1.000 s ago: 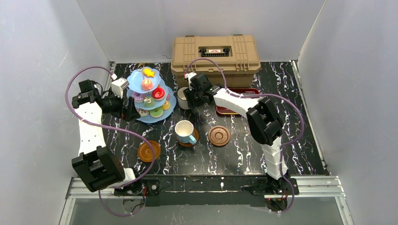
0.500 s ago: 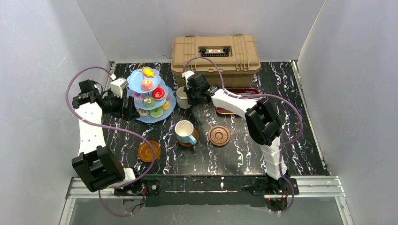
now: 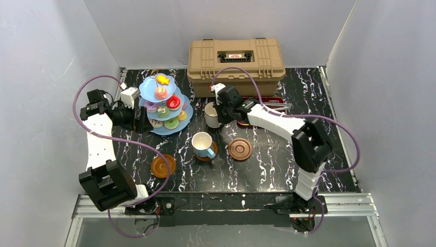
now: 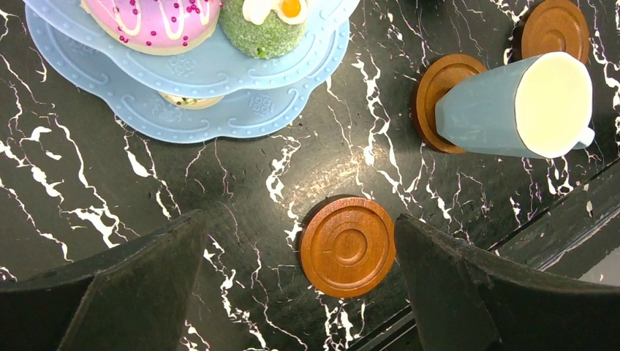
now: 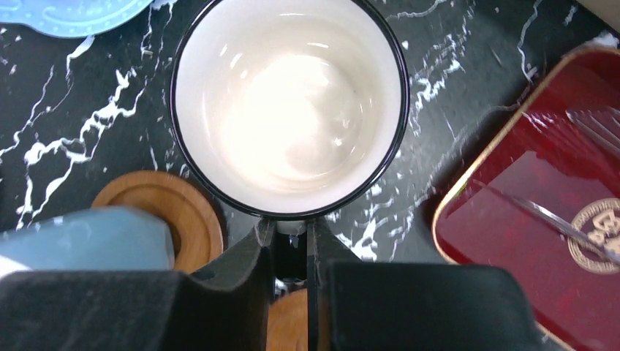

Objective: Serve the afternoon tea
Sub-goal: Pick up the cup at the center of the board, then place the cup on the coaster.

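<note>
The white mug [image 5: 289, 102], empty, hangs in the air between the stand [image 4: 241, 117] and the tray [image 5: 512, 230]. The right gripper [image 5: 291, 232] is pinched narrow on its handle. The blue mug [image 3: 203, 143], also empty, sits on a saucer [image 4: 428, 80]. Two more saucers [image 3: 240, 148] [image 3: 163, 165] lie bare. The stand's tiers hold donuts [image 4: 153, 18]. The left gripper [image 4: 300, 281] gapes wide beside the stand. Tongs [image 5: 563, 224] lie in the tray.
</note>
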Motion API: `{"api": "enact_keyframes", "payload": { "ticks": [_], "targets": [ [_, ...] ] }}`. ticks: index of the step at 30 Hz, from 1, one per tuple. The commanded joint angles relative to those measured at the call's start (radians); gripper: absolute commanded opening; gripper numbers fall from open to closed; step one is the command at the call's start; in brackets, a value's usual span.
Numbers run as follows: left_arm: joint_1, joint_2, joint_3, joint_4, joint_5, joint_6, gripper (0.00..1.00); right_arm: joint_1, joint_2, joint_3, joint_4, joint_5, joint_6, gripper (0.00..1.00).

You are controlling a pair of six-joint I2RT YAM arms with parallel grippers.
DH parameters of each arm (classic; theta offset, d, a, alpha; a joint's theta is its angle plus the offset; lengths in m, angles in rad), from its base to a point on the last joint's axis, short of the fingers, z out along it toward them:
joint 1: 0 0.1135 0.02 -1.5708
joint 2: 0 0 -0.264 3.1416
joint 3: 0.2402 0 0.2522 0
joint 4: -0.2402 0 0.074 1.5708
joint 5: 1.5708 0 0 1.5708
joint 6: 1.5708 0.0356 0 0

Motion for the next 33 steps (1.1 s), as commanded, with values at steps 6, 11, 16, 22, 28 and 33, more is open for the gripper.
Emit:
{"api": "enact_keyframes", "payload": {
  "ticks": [6, 11, 16, 22, 28, 33],
  "targets": [
    [0.008, -0.035, -0.009, -0.003, 0.019, -0.013, 0.98, 0.004, -0.348, -0.174, 0.037, 0.015, 0.041, 0.01],
    [0.007, -0.039, -0.011, -0.005, 0.025, -0.019, 0.98, 0.004, -0.49, -0.272, -0.016, 0.038, 0.072, 0.01],
    [0.007, -0.044, -0.011, -0.006, 0.027, -0.028, 0.98, 0.004, -0.603, -0.357, -0.073, 0.062, 0.097, 0.01],
    [0.007, -0.038, -0.002, -0.016, 0.018, -0.043, 0.98, 0.004, -0.703, -0.463, -0.096, 0.067, 0.118, 0.01],
    [0.007, -0.041, -0.003, -0.02, 0.017, -0.043, 0.98, 0.005, -0.76, -0.534, -0.108, 0.089, 0.147, 0.01],
    [0.007, -0.029, -0.002, -0.024, 0.012, -0.04, 0.98, 0.025, -0.766, -0.564, -0.098, 0.094, 0.167, 0.01]
  ]
}}
